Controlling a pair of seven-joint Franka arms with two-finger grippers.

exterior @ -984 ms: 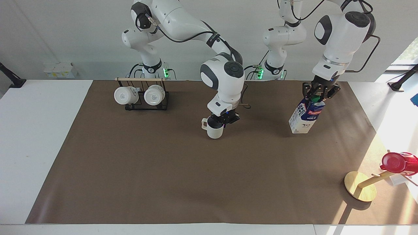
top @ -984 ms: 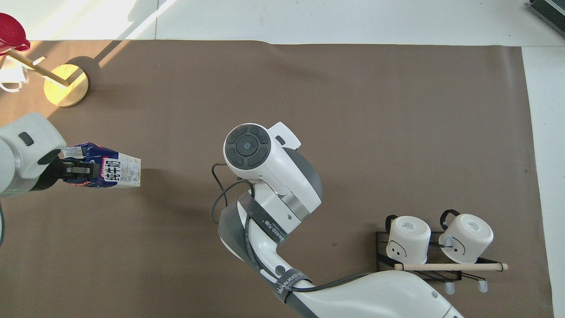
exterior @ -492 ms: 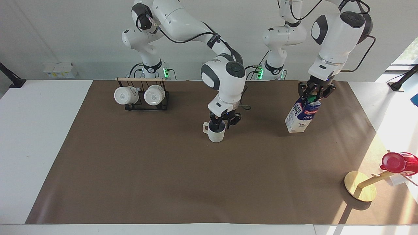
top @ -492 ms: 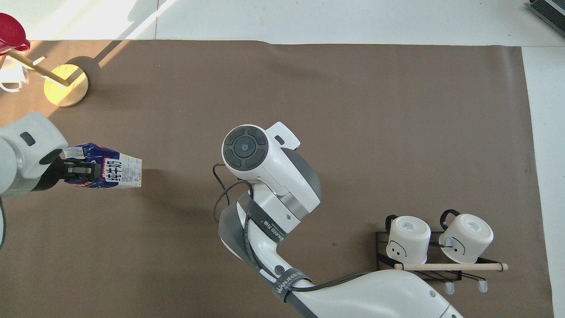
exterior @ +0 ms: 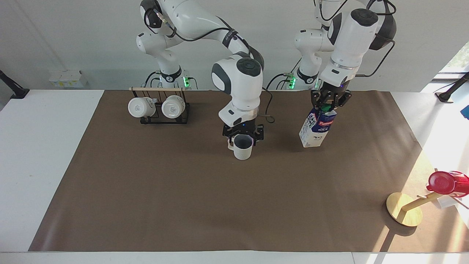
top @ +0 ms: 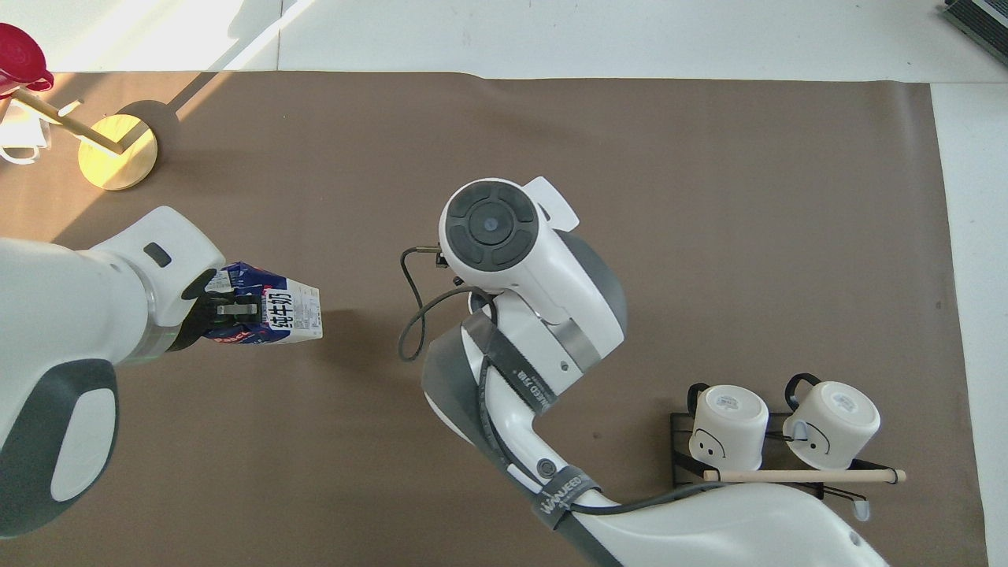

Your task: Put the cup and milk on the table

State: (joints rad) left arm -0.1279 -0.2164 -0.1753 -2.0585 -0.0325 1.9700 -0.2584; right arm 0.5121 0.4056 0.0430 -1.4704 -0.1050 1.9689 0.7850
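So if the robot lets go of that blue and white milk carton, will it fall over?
Maybe. The blue and white gable-top milk carton hangs tilted, pinched at its top by the left gripper, so it could tip. It is tall and narrow, which likely makes it wobbly. Its flat bottom should help once it sits level on the brown mat.

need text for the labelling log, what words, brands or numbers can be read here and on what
"WANJEED": grey strap around the right arm, overhead view; smaller letters after it unreadable.
Large black characters: white side of the milk, too blurred to read.
White lettering: the carton's red label, too small to read.
Printed marks: bottoms of the two white mugs on the rack, not legible.
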